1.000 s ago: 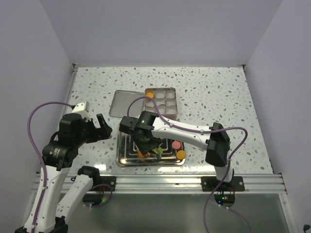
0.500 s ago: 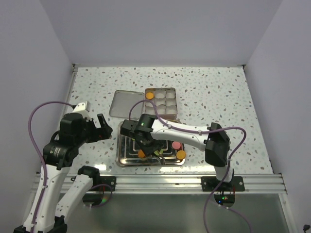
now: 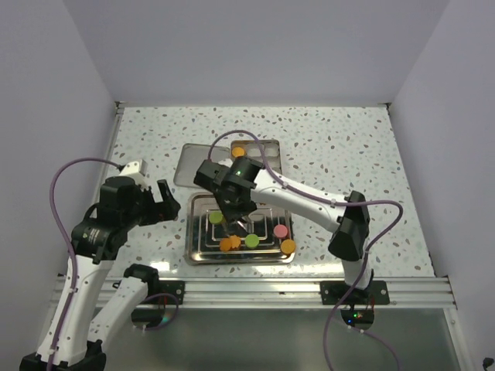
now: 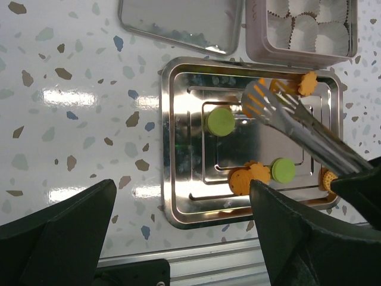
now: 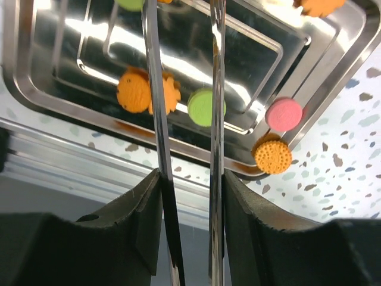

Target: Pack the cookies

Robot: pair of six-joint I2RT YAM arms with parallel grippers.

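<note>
While the left claw [image 3: 164, 202] is spread wide, empty, tongs [image 4: 297, 122] are clamped in the right claw [image 5: 186, 202]; tray [image 4: 169, 149]: two green cookies [image 4: 220, 121], one pink cookie [image 5: 284, 114].

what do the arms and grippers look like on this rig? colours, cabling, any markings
The left arm and right arm both have white links, black joints and a looping purple cable. The left gripper and right gripper have black fingers. A green light shows near the right wrist.
</note>
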